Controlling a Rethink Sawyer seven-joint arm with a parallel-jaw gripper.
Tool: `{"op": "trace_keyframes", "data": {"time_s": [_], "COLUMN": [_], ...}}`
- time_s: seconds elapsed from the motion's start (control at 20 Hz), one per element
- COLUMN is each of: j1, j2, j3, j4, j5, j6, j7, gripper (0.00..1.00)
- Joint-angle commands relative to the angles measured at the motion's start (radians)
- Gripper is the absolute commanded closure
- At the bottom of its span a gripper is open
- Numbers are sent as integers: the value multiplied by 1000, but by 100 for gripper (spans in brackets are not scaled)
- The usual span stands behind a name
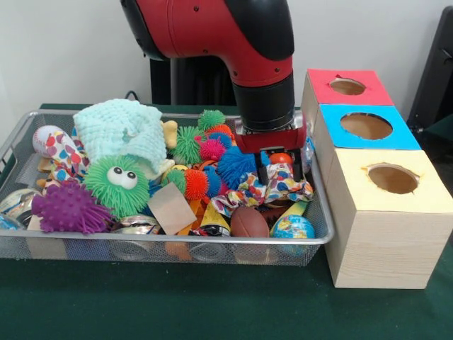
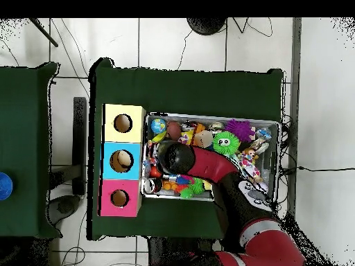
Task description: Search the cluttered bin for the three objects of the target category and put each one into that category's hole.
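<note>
The wire-mesh bin [image 1: 177,241] is full of toys. My gripper [image 1: 280,172] is low in its right end, near the boxes. Its fingers [image 1: 263,172] stand apart on either side of a white cloth piece with multicoloured dots [image 1: 265,190], which trails left across the toys. I cannot tell if they press on it. More dotted and heart-printed cloth [image 1: 65,153] lies at the bin's left end. The round hole [image 1: 393,178] in the yellow-topped box [image 1: 386,234] is to the right of the bin and empty. In the overhead view my arm [image 2: 208,166] hides the gripper.
A mint-green knitted cloth [image 1: 120,129], a green pom-pom with eyes [image 1: 118,185], a purple one [image 1: 71,207], a small football [image 1: 249,222] and a globe ball [image 1: 293,228] crowd the bin. The blue-topped box [image 1: 366,126] and red-topped box [image 1: 347,86] stand behind the yellow one.
</note>
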Motion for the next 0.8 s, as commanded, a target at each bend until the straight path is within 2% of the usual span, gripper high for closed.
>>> {"op": "trace_keyframes", "data": {"time_s": [0.05,0.3,0.4,0.45,0.5,0.55,0.8], "j1": [-22,1,4,24,54,85,143], "j2": [59,65,57,48,40,33,26], "j3": [115,81,75,50,8,-34,-107], "j4": [13,13,26,22,9,0,-18], "j5": [7,-14,-21,-32,-42,-39,-34], "j6": [47,-34,-100,-137,-131,-91,-79], "j7": [65,101,127,145,153,153,165], "gripper": [0,0,0,0,0,100,100]}}
